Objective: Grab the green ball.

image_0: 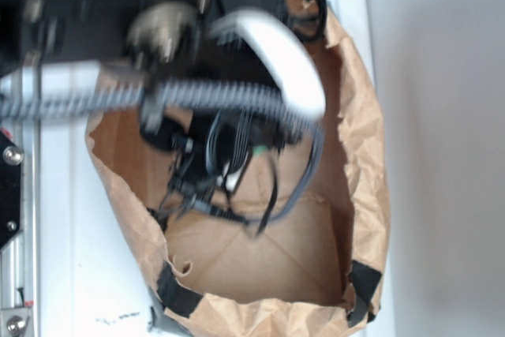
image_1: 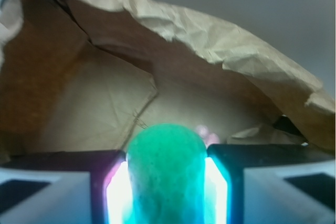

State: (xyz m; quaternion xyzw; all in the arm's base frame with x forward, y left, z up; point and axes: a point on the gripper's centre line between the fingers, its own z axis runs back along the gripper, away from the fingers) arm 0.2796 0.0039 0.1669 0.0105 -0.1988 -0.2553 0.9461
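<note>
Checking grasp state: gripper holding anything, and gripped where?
Yes: the green ball sits between the gripper fingers, pinched at its two sides, inside the paper bag.

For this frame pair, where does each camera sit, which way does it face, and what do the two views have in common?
Exterior: mounted above, looking steeply down into the open brown paper bag; the blurred robot arm crosses the upper frame and reaches into the bag.
Wrist: sits on the arm just behind the gripper, looking forward along the fingers into the bag; the green ball sits between the fingers, apparently clamped, with a hint of something pink behind it.
Shared: both show the bag's crumpled paper interior; the ball shows clearly only in the wrist view.
</note>
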